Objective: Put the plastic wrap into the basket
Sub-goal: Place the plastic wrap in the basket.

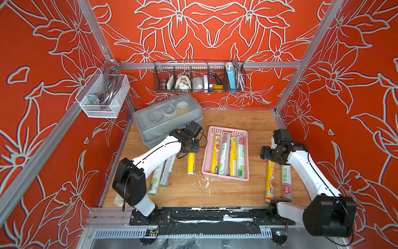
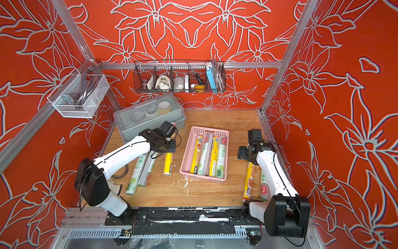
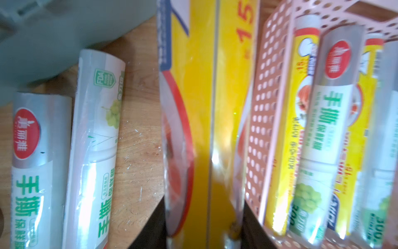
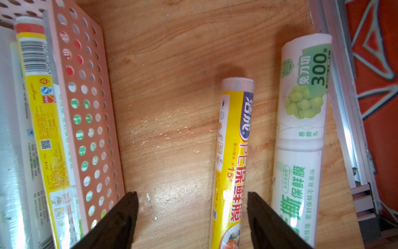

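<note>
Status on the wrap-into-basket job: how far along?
Done: four rolls lie in the pink basket. In hand: the left gripper is shut on a yellow roll beside it. Remaining: two rolls under the left arm, two more by the open right gripper.

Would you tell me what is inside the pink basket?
Four plastic wrap rolls lie side by side in the pink basket: two yellow, two white with green print. They cover most of its floor, so anything beneath is hidden.

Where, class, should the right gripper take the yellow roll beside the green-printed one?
Probably at its middle, from above, fingers across its width: the yellow roll lies flat, a slim cylinder. Its basket side is bare table; the green-printed roll lies close on the other.
</note>
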Robot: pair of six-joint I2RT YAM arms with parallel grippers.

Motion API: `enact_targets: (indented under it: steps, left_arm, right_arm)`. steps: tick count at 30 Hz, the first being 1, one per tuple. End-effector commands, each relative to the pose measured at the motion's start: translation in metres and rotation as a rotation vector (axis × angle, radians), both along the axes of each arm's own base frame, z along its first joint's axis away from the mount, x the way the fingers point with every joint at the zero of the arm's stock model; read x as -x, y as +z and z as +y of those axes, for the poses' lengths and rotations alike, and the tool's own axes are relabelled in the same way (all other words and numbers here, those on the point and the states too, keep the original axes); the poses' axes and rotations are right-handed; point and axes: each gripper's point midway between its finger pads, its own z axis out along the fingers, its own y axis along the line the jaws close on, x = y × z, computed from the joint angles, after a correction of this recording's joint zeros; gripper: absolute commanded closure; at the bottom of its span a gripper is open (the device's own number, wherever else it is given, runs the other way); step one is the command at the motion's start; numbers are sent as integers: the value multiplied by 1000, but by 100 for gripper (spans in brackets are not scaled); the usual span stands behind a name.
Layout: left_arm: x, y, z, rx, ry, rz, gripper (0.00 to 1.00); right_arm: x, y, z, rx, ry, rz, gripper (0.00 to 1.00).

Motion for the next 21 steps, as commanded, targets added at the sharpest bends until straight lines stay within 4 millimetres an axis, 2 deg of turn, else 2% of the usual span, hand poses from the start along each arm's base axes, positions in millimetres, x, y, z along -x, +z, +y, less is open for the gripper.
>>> enact_targets:
  steps: [1, 6, 9, 12, 17, 21]
  left_arm:
    - [5, 24, -12, -16, -40, -8, 71]
    - [-5, 38, -52, -7, -100, -37, 71]
    - [-13, 34, -71, -19, -128, -41, 71]
    - [-21, 21, -85, -36, -146, -24, 71]
    - [-38, -2, -94, -89, -160, -5, 71]
    - [-43, -18, -101, -109, -170, 31, 72]
  right_arm:
    - [3, 1, 1, -13, 2, -6, 20]
    - [3, 2, 2, -18, 1, -10, 21]
    - [4, 3, 4, -30, 3, -20, 21]
    - [4, 4, 7, -47, 13, -35, 21]
    - [3, 5, 10, -59, 22, -40, 21]
    - [3, 2, 13, -77, 36, -37, 22]
